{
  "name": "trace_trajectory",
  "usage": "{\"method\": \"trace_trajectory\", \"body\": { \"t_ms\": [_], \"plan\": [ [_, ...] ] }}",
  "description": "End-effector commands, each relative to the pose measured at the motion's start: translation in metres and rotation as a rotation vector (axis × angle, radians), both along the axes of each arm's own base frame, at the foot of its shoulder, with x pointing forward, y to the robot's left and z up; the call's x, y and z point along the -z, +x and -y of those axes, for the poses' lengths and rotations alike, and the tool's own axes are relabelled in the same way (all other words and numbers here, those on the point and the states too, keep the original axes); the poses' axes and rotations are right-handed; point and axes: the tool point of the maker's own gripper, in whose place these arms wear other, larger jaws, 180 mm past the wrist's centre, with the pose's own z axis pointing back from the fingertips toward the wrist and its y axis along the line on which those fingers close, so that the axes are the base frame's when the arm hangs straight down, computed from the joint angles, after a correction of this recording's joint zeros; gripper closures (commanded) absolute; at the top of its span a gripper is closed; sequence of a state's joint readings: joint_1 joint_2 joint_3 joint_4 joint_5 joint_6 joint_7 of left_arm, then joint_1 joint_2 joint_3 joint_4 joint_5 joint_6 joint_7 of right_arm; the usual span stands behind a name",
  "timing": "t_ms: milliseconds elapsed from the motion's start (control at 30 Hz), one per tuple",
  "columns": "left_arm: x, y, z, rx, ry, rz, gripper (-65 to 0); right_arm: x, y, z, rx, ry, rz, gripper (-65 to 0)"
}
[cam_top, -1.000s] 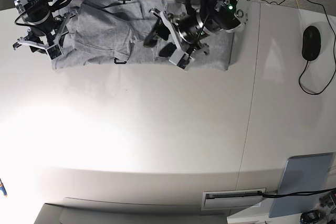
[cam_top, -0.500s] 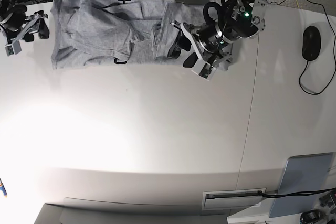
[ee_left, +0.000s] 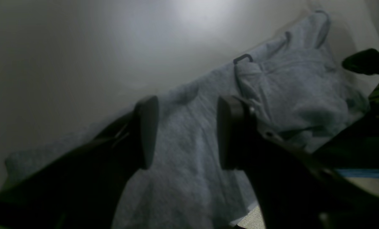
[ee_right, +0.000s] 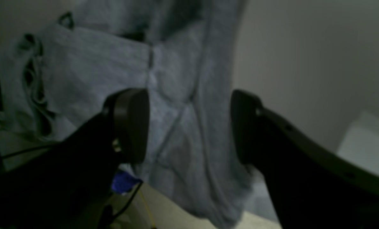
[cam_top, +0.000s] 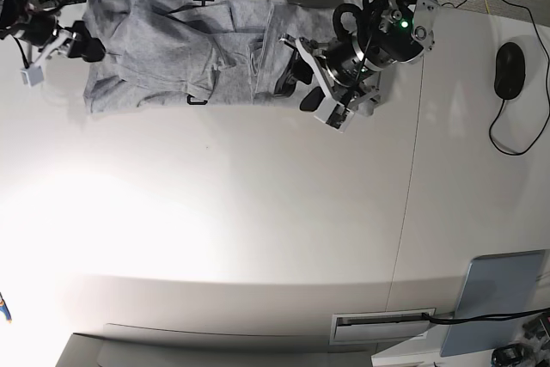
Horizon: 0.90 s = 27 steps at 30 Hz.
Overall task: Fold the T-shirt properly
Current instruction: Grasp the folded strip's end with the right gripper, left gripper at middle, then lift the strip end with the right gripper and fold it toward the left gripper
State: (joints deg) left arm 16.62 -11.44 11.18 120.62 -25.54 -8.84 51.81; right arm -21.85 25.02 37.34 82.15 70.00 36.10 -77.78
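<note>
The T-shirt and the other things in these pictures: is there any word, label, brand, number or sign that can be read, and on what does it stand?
No text can be read in any view.
The T-shirt: only small black marks show at folded edges, too little to read as letters.
The left gripper and the right gripper: no marking visible; both views are dark and blurred.
The mouse and the grey pad: no label visible.

White table (cam_top: 258,238): grey T-shirt (cam_top: 172,53) spread crumpled along far edge, small black loops peeking at folds. Black mouse (cam_top: 509,70) with cable at right. Grey pad (cam_top: 498,294) at near right corner.
</note>
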Motion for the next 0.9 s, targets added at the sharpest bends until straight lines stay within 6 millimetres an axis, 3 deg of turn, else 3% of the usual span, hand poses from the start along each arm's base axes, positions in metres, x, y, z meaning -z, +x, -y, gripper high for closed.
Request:
{"method": "trace_trajectory", "body": {
  "t_ms": [0, 300, 467, 533, 633, 733, 800, 867],
  "plan": [
    [-0.012, 0.004, 0.003, -0.001, -0.027, 0.039, -30.9, -0.011, 0.009, 0.002, 0.012, 0.016, 0.040, -39.0],
    [-0.012, 0.004, 0.003, -0.001, -0.027, 0.039, -30.9, 0.018, 0.004, -0.045, -0.063, 0.077, -0.053, -39.0],
    [-0.011, 0.004, 0.001, -0.002, -0.018, 0.041, -30.9, 0.032, 0.005, -0.059, -0.082, 0.060, -0.077, -38.7],
    [-0.010, 0.005, -0.001, -0.006, -0.002, 0.047, -30.9, 0.033, 0.005, -0.062, -0.080, 0.069, -0.075, -32.4],
    [-0.009, 0.006, -0.002, -0.008, 0.009, 0.050, -30.9, 0.033, 0.005, -0.064, -0.079, 0.073, -0.072, -14.3],
    [-0.009, 0.006, -0.002, -0.008, 0.009, 0.050, -30.9, 0.033, 0.009, -0.062, -0.112, 0.041, -0.052, -0.2],
    [-0.008, 0.006, -0.002, -0.008, 0.010, 0.049, -30.9, 0.030, 0.018, -0.052, -0.118, -0.009, -0.026, 0.0],
    [-0.006, 0.005, -0.004, -0.012, 0.027, 0.048, -30.9, 0.021, 0.031, -0.027, -0.093, -0.090, 0.001, 0.0]
  ]
}}
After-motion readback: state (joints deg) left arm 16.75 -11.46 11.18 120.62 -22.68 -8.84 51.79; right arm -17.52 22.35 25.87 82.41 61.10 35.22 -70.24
